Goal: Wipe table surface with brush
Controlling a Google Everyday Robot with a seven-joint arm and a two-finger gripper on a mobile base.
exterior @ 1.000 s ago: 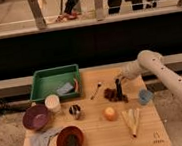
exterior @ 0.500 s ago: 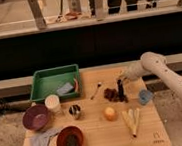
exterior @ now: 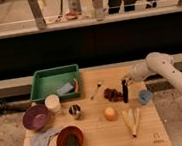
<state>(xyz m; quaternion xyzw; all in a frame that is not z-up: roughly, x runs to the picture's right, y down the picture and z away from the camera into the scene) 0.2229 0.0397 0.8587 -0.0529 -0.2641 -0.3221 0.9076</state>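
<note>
End effector [exterior: 125, 81] over right-centre of bench [exterior: 93, 138], clenched on upper end of brush [exterior: 125, 93], brush upright, long axis near vertical, lower end toward bench, just beside dark red clump [exterior: 111, 92], blue cup [exterior: 145, 96] near on right

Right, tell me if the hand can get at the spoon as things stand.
Probably yes. The hand hangs above the table near the spoon, with only a low dark clump between them. But it is shut on the brush, so grasping the spoon looks unlikely.
</note>
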